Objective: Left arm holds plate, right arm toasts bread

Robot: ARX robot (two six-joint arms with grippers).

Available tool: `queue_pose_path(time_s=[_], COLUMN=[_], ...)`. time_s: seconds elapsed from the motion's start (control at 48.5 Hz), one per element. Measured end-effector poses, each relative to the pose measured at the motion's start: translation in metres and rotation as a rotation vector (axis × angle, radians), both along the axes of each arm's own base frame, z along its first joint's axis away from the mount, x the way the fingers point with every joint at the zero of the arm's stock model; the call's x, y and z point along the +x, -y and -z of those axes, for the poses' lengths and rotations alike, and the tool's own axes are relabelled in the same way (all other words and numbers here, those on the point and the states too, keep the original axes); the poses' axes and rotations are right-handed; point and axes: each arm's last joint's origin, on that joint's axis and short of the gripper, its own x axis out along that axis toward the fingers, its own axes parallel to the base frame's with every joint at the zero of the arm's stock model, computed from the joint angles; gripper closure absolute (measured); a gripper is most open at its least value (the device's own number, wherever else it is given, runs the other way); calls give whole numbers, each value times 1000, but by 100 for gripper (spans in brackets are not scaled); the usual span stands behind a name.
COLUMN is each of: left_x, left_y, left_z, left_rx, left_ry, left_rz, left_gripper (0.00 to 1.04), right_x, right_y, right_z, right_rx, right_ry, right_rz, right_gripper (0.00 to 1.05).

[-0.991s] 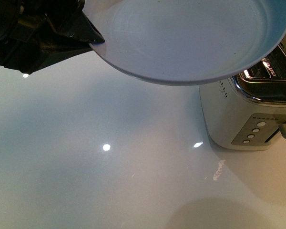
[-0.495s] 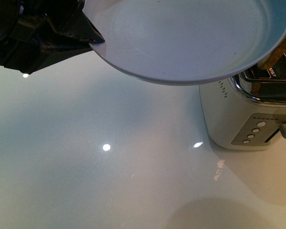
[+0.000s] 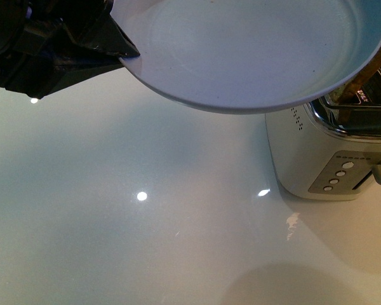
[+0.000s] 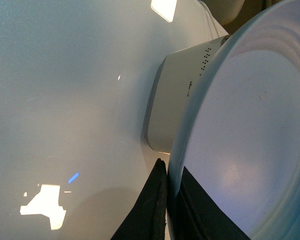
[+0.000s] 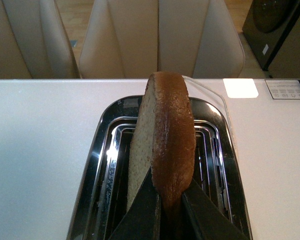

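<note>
**While the plate [image 3: 241, 51] waits, the bread [image 5: 165, 145] goes in**

Front view: the left gripper [image 3: 117, 46], clamped on the plate's left rim, holds the one empty plate aloft beside the one toaster [image 3: 311, 159], presumably to receive toast. Left wrist view: both fingers [image 4: 157, 210] pinch the rim. Right wrist view: the right gripper [image 5: 171, 212], closed on the single slice, holds it upright over the toaster's top, apparently for insertion.

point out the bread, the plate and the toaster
bread [image 5: 172, 130], right wrist view, on its brown crust
plate [image 3: 241, 44], front view, on its bare middle
toaster [image 3: 301, 159], front view, on its white side wall
</note>
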Motion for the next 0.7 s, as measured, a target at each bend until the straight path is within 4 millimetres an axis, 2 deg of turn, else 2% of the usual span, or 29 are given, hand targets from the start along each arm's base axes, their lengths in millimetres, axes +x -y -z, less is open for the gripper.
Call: queue_pose_path(time_s=[0.33, 0.516, 0.702], left_x=[0, 0, 0], left_y=[0, 0, 0], left_z=[0, 0, 0], left_rx=[0, 0, 0], left_ry=[0, 0, 0], left_rz=[0, 0, 0], left_gripper=[102, 102, 102], right_x=[-1, -4, -8], right_y=[-9, -9, -5], right_z=[20, 26, 27], right_rx=[-20, -14, -18], right_ry=[-57, -74, -67], right_rz=[-31, -29, -4], right_gripper=[102, 66, 43])
